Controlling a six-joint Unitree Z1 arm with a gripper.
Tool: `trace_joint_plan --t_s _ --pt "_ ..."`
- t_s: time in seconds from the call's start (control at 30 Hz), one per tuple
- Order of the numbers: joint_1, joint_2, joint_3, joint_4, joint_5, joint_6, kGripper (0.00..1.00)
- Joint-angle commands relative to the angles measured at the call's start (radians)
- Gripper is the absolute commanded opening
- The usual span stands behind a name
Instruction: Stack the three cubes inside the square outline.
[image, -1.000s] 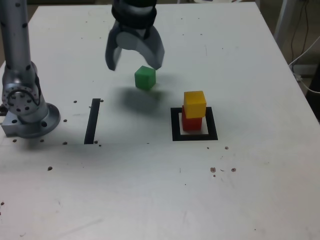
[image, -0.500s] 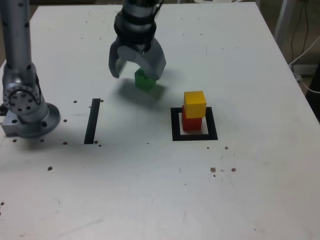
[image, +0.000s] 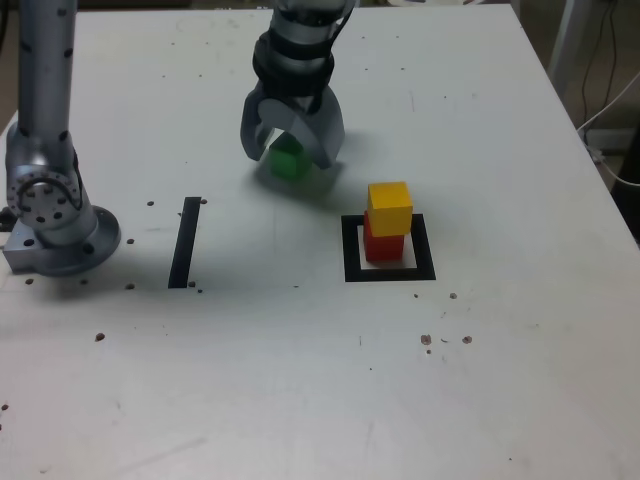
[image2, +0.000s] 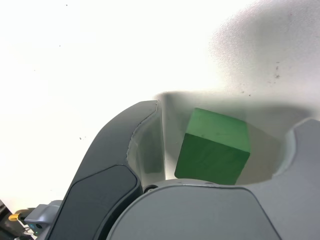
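Note:
The green cube (image: 288, 164) rests on the white table at the back middle of the exterior view. My gripper (image: 290, 157) has come down around it, open, one finger on each side. In the wrist view the green cube (image2: 215, 147) sits between the dark fingers (image2: 115, 155), with a gap showing on both sides of it. To the exterior view's right of it, the yellow cube (image: 389, 207) stands on the red cube (image: 383, 245) inside the square outline (image: 350, 250). That stack is a little twisted but upright.
The arm's grey base (image: 60, 225) stands at the exterior view's left. A straight black tape strip (image: 185, 242) lies between the base and the square. Small dark specks dot the table. Cables hang past the table's right edge (image: 610, 170).
My gripper has moved rightward and down from above the green cube until its fingers straddle it. The jaws have narrowed somewhat. The yellow-on-red stack has not moved.

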Motion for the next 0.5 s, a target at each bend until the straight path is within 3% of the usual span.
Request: trace_joint_plan --t_s 0.0,0.2,0.47 --pt "0.0 0.002 -0.006 0.001 0.0 0.001 0.41" --pt "-0.001 0.0 -0.011 0.007 0.001 0.011 0.19" --pt "-0.018 0.022 -0.02 0.027 0.001 0.036 0.06"
